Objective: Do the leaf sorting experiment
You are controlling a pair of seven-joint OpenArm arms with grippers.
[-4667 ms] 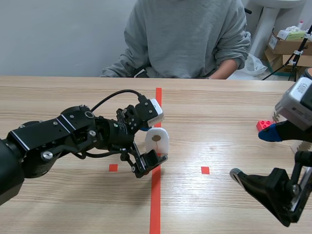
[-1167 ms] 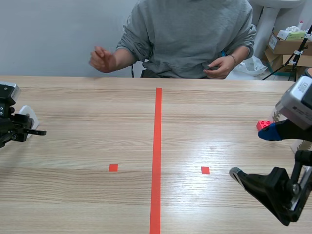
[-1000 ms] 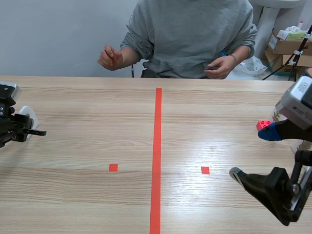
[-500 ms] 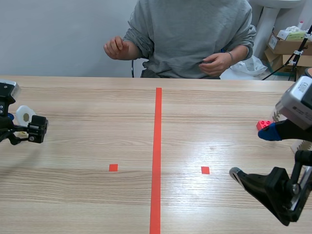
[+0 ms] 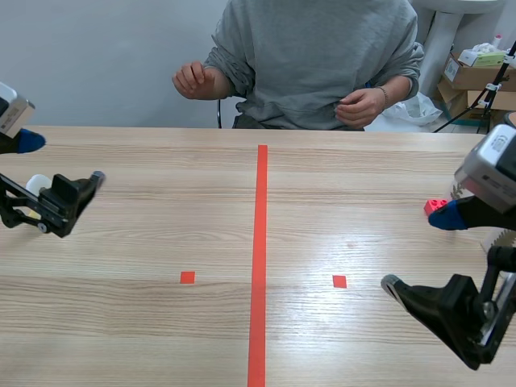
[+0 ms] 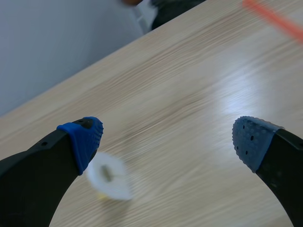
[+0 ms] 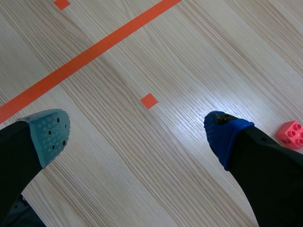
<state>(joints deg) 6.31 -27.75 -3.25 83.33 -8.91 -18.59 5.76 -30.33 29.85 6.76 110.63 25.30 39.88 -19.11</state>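
We're at the left edge of the table (image 5: 161, 339), and the left gripper (image 6: 168, 142) hangs there with its jaws spread wide, blue pads well apart, nothing between them. The thing we care about, the white piece (image 6: 111, 177), stands upright on the wood under that gripper, just beside one blue pad. It's blurred, so we can't say whether the pad touches it, but no finger is closed on it. There's a dark mark at its centre, and we judge it to be the leaf token for the sorting. From the scene view it sits tight to the left edge, far from the red centre line (image 5: 260, 242), which reads to us as a sorted spot: left side of the line, out of the way.

Over at the right edge, the right gripper (image 7: 137, 137) hovers above bare wood, jaws wide apart and holding nothing. We reckon it's parked open like that so it can take whatever comes to its half. A small red brick (image 7: 293, 134) rests near the right edge just beyond its blue finger, untouched.

At the far edge the person's hands (image 5: 192, 79) are up off the table, clear of both arms. We'd guess that's to keep out of the way, or to ready a next piece, though we see none in them. The middle of the table carries only the tape marks
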